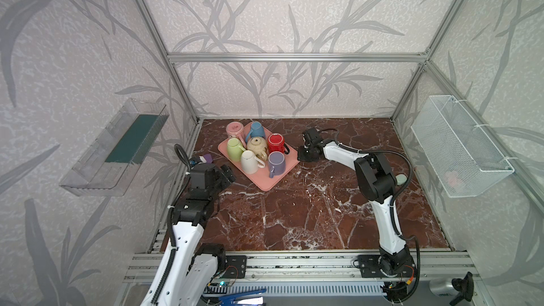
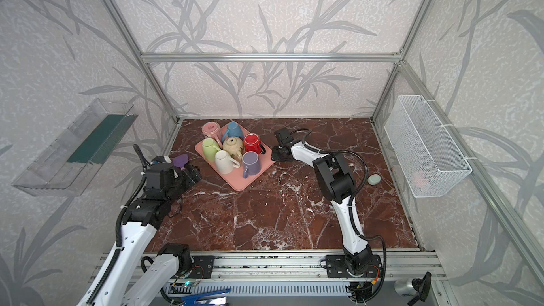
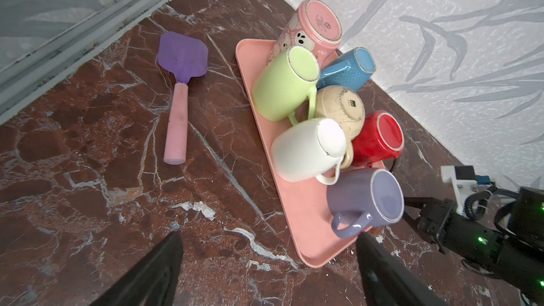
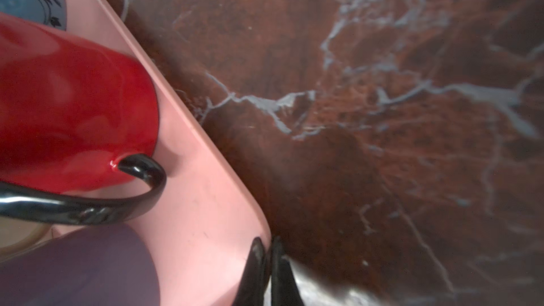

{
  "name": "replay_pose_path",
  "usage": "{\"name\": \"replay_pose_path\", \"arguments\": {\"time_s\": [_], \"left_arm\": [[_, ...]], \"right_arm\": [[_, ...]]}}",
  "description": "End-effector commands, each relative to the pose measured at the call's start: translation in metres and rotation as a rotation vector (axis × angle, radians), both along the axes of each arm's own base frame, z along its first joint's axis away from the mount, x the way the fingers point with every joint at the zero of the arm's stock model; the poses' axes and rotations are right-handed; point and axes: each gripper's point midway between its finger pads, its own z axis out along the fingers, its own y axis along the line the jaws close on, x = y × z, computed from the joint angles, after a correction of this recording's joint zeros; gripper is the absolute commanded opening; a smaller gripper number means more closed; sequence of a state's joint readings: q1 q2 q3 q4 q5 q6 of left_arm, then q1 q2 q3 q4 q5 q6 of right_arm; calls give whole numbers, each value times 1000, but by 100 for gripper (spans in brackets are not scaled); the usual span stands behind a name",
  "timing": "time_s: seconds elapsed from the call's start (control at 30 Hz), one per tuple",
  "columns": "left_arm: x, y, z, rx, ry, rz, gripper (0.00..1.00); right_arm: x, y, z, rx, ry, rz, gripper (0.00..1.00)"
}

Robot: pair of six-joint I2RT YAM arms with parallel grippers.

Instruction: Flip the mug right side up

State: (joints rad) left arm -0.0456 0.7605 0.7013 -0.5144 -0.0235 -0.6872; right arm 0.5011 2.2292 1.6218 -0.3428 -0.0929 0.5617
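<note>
7 mugs, all base-up, packed on the pink tray (image 1: pixel 266 185). The tray sits at 11 o'clock from the bench (image 1: pixel 294 216) centre in both top views. Cannot tell which mug is the target.

Layout, clock positions around the beige mug (image 1: pixel 257 145) in the middle:
- pink mug (image 1: pixel 234 129) at 10, tilted, at the tray's far corner
- blue mug (image 1: pixel 256 128) at 12
- red mug (image 1: pixel 275 141) at 2, black handle
- purple mug (image 1: pixel 276 162) at 4
- white mug (image 1: pixel 249 161) at 7
- green mug (image 1: pixel 235 145) at 9

Neighbours are crowded tight.

Left gripper (image 3: pixel 269 235): jaws wide apart, nothing between them, above bare bench just off the tray's near corner. The purple mug is closest to it, handle turned toward that gripper. In a top view it sits at 8 o'clock from the tray, apart from it.

Right gripper (image 4: pixel 266 245): closed, at 3 o'clock of the tray. The right wrist view shows the tray's rim running into the slit between the 2 fingers. 1 finger is over the tray and 1 over the bench, so it reads as pinching the rim. The red and purple mugs are just beside it, not touched.

Spatula (image 3: pixel 179 83), purple blade and pink handle, lies flat on the bench at 9 o'clock from the tray, apart from it. Small grey-green oval (image 2: pixel 374 178) lies on the bench by the right arm's elbow.
</note>
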Motion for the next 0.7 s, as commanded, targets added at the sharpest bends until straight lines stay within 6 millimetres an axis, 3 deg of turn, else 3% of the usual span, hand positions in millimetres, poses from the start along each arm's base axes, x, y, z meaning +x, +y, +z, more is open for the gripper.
{"name": "replay_pose_path", "arguments": {"time_s": [0.0,0.07,0.2,0.33,0.5,0.67], "left_arm": [[5,-7,-17,-56,14,8,86],[9,-10,-27,-66,28,9,82],[15,-23,-49,-83,67,-9,52],[21,-35,-73,-106,101,-17,37],[29,-43,-97,-124,144,-19,27],[40,-47,-113,-123,177,-27,30]], "right_arm": [[-51,-68,-43,-192,188,-9,0],[-63,-83,-42,-188,195,-25,0],[-88,-110,-42,-169,217,-65,0],[-114,-132,-41,-128,240,-112,0],[-146,-144,-40,-112,256,-124,0],[-177,-152,-39,-112,273,-119,0]]}}
